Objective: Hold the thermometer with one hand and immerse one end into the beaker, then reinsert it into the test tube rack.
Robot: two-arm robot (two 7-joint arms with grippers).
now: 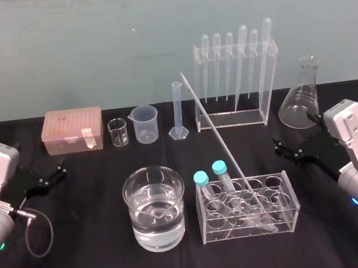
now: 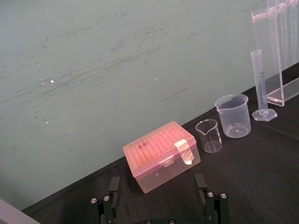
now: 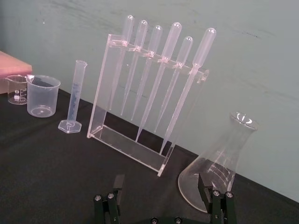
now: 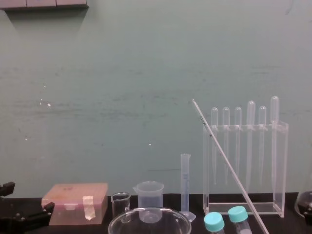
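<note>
The thermometer point(image 1: 222, 147) is a long thin glass rod. It leans with its lower end inside the low clear test tube rack point(image 1: 290, 204) and its top tilted toward the back left. In the chest view the thermometer point(image 4: 228, 165) slants in front of the pipette stand. The beaker point(image 1: 155, 207), wide glass and half full of water, stands just left of the rack. My left gripper point(image 1: 58, 169) hovers open at the table's left side, with nothing between its fingers point(image 2: 113, 185). My right gripper point(image 1: 284, 149) hovers open at the right side, also with nothing between its fingers point(image 3: 203, 183).
Two teal-capped tubes point(image 1: 210, 180) stand in the low rack. Along the back are a pink tip box point(image 1: 73, 130), a small glass beaker point(image 1: 118, 132), a plastic beaker point(image 1: 146, 123), a graduated cylinder point(image 1: 178, 110), a tall acrylic stand of pipettes point(image 1: 234, 80) and a conical flask point(image 1: 304, 94).
</note>
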